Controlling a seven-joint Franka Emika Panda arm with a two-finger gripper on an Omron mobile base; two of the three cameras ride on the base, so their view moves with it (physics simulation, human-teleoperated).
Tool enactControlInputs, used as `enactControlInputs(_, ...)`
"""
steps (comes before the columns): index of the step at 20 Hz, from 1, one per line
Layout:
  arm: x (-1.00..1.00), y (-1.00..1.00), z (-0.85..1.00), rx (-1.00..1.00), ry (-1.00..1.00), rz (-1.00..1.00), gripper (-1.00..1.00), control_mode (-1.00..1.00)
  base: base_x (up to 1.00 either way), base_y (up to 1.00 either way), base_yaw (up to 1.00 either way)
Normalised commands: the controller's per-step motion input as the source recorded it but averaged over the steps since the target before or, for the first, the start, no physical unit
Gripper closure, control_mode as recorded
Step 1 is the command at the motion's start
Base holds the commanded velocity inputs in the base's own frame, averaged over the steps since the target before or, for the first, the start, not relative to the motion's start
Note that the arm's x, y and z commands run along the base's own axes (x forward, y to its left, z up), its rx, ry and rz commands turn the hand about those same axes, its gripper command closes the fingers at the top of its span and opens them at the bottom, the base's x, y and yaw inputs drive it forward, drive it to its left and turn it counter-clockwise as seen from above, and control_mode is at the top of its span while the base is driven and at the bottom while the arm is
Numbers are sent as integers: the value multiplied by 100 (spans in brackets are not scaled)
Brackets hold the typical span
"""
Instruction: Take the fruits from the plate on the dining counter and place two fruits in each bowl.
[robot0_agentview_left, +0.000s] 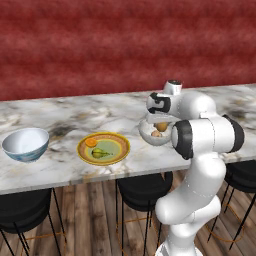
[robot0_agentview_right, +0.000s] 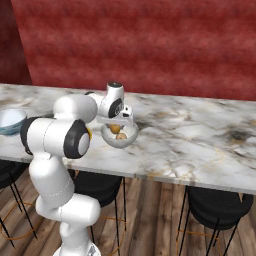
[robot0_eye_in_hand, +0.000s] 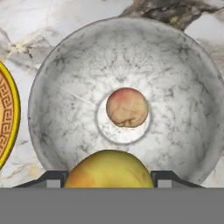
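My gripper (robot0_eye_in_hand: 109, 180) is shut on a round yellow-orange fruit (robot0_eye_in_hand: 109, 168), held just above the speckled grey-white bowl (robot0_eye_in_hand: 175, 78). A pinkish-tan round fruit (robot0_eye_in_hand: 127, 107) lies at that bowl's centre. In the left base view the gripper (robot0_agentview_left: 161, 124) hangs over the same bowl (robot0_agentview_left: 148, 135). To its left the yellow-rimmed plate (robot0_agentview_left: 118, 154) holds an orange fruit (robot0_agentview_left: 91, 142) and a yellow-green pear-like fruit (robot0_agentview_left: 101, 153). The light blue bowl (robot0_agentview_left: 25, 144) stands empty at the far left of the dining counter (robot0_agentview_left: 65, 120).
Black round stools (robot0_agentview_left: 145, 187) stand under the counter's near edge. A red wall runs behind the counter. The plate's rim (robot0_eye_in_hand: 6, 118) lies close beside the grey bowl. Bare marble stretches to the right of that bowl (robot0_agentview_right: 200, 135).
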Motion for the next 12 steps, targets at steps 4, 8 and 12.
enactControlInputs(4,1,0,-19,0,-1,1,100,-100,0,0,0)
enactControlInputs(8,0,-6,0,0,-2,0,100,-100,0,0,0)
enactControlInputs(12,13,-6,0,0,-1,0,100,-100,0,0,0)
